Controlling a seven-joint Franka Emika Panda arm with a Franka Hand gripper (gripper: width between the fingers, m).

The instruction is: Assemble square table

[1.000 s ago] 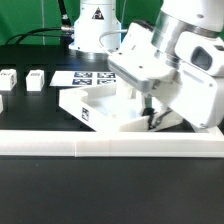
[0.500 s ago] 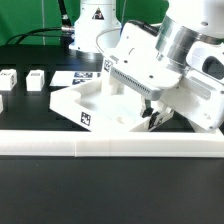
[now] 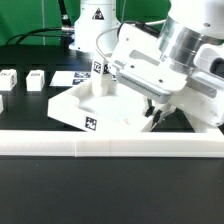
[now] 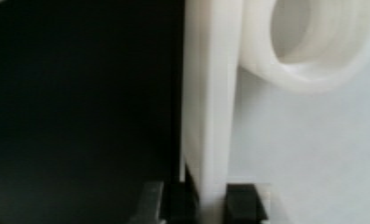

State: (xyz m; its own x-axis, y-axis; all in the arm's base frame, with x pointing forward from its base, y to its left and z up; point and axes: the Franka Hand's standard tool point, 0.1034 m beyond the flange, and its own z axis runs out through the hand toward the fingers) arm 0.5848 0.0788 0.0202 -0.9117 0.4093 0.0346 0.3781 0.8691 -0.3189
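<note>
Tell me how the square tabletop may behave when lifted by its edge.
Probably stiff: the square tabletop shows a straight edge in the wrist view, with no sag. Likely slippery, as it looks like smooth white plastic. Pinched by the gripper at one edge only, it may pivot in the grip.

Arm leaning low, wrist tilted; hand clamped shut.

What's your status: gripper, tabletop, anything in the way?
Gripper shut on square tabletop, edge grip. Tabletop behind the low white wall, one tagged leg upright on it. Loose legs clear, at exterior view's left.
</note>
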